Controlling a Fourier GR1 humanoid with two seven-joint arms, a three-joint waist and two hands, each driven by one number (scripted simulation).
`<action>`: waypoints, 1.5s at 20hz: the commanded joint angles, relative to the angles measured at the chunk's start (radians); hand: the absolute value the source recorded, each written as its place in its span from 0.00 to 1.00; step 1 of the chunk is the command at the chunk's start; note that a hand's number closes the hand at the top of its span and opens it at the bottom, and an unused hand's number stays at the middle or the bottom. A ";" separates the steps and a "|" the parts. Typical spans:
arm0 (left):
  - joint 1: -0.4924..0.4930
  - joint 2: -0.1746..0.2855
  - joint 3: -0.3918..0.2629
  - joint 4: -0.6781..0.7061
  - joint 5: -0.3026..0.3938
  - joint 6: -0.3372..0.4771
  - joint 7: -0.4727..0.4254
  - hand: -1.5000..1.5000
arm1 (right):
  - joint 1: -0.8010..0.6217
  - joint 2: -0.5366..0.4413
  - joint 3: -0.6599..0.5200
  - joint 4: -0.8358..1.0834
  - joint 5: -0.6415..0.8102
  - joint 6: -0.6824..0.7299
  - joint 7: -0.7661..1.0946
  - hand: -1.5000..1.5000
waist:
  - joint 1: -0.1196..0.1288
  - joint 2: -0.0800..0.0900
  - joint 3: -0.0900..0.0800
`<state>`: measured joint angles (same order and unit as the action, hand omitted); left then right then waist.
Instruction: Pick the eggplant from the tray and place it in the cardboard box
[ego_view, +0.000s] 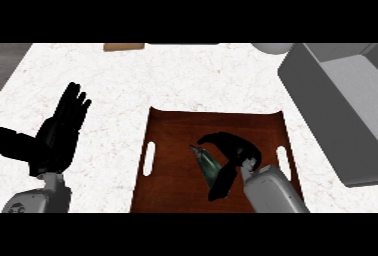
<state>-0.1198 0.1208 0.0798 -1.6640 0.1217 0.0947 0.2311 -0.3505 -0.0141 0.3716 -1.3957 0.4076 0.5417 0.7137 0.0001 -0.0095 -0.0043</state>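
A dark brown tray (177, 125) with white handle slots lies on the white counter in the middle of the head view. On it lies a dark green eggplant (207, 164), lengthwise and partly hidden. My right hand (235, 150) is over the eggplant with its fingers curled round it. A grey box (336, 100) stands to the right of the tray, its open top only partly in view. My left hand (60, 130) rests at the left, open, fingers up, well apart from the tray.
A small tan object (123, 47) lies at the counter's far edge. A pale rounded object (272, 48) shows at the top right beside the box. The counter's left edge meets grey floor at the upper left.
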 joint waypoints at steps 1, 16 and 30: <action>-0.026 0.030 0.048 0.043 0.030 -0.031 -0.004 0.50 | 0.035 -0.007 0.021 0.007 0.027 0.018 -0.090 1.00 | 0.001 0.010 0.004; 0.033 -0.002 -0.005 -0.044 -0.003 -0.010 0.036 0.50 | -0.142 -0.084 0.145 -0.002 0.483 -0.297 -0.198 1.00 | 0.005 0.006 0.005; 0.010 -0.019 -0.008 -0.032 -0.023 0.008 0.028 0.50 | -0.226 -0.073 0.099 -0.326 0.587 -0.163 -0.152 1.00 | -0.003 0.007 0.004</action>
<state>-0.0985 0.0971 0.0768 -1.6775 0.0988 0.1029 0.2287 -0.5652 -0.0810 0.5188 -1.6011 0.9990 0.3062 0.5341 -0.0023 -0.0028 -0.0003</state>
